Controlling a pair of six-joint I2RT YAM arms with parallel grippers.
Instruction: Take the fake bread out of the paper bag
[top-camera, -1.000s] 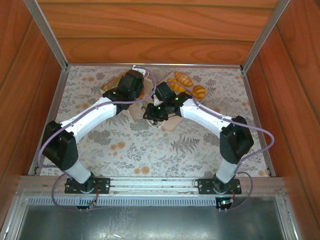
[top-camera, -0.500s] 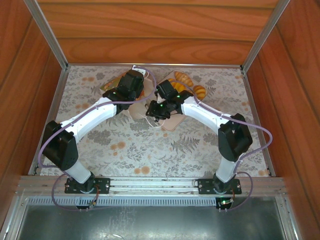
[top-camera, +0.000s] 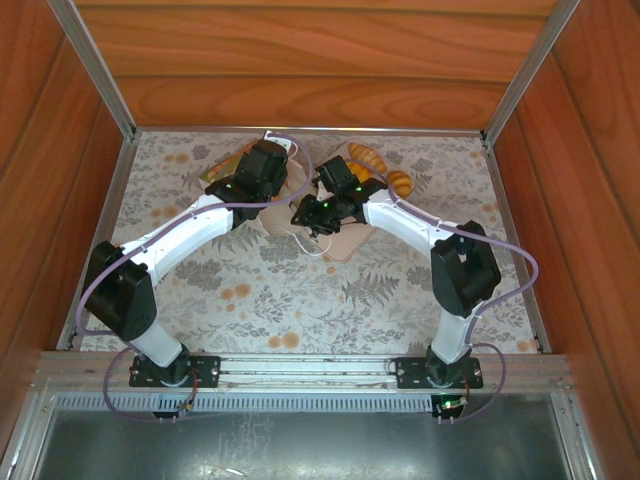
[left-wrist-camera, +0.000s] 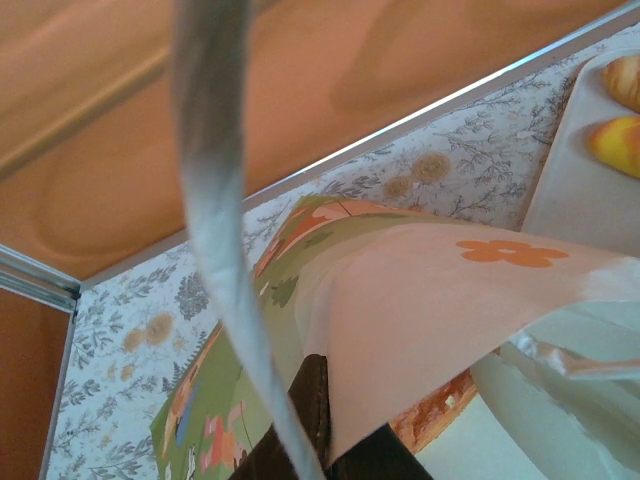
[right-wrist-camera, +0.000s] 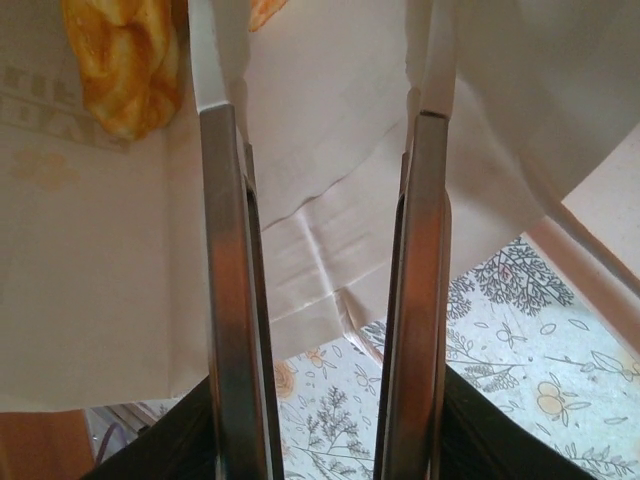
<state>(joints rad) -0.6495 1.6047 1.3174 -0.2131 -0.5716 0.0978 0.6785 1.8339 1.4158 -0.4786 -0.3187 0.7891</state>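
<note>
Left gripper pressed shut on an edge of the paper bag, far-centre of the table; right gripper spread, nothing between its fingers (bag paper just beyond); fake bread on the pink tray; one piece against the bag paper.

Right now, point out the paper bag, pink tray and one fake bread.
paper bag (left-wrist-camera: 420, 310): left wrist view, cream side panel.
pink tray (top-camera: 345, 244): top external view, near corner.
fake bread (top-camera: 367, 157): top external view, croissant's middle.
</note>
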